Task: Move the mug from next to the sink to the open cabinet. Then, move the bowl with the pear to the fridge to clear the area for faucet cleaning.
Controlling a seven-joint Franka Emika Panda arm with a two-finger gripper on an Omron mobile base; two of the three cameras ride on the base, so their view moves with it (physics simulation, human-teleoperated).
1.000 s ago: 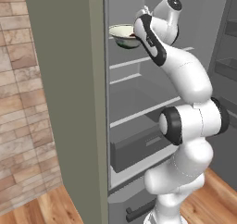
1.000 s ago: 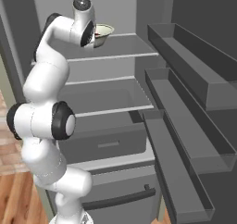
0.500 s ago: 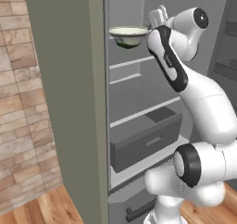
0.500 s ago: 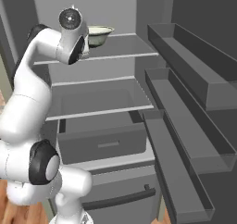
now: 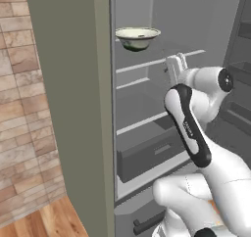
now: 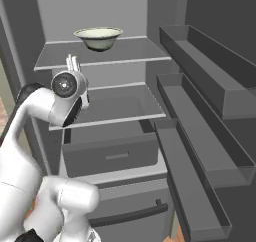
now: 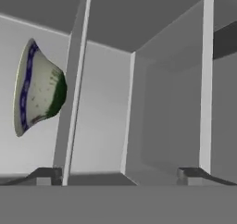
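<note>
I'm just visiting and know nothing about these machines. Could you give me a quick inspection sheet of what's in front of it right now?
Surface: the top shelf inside the open fridge, thin and pale.
Job's things: the bowl sits upright on the top shelf, towards its left side; what is inside it cannot be seen from here.
Clutter: nothing seen on the lower shelves; a closed drawer sits below them.
Hand: the hand is open, holds nothing, and is below and to the right of the bowl, apart from it.
Cables: nothing seen.
Surroundings: a brick wall and wood floor left of the fridge; door racks on the right.
</note>
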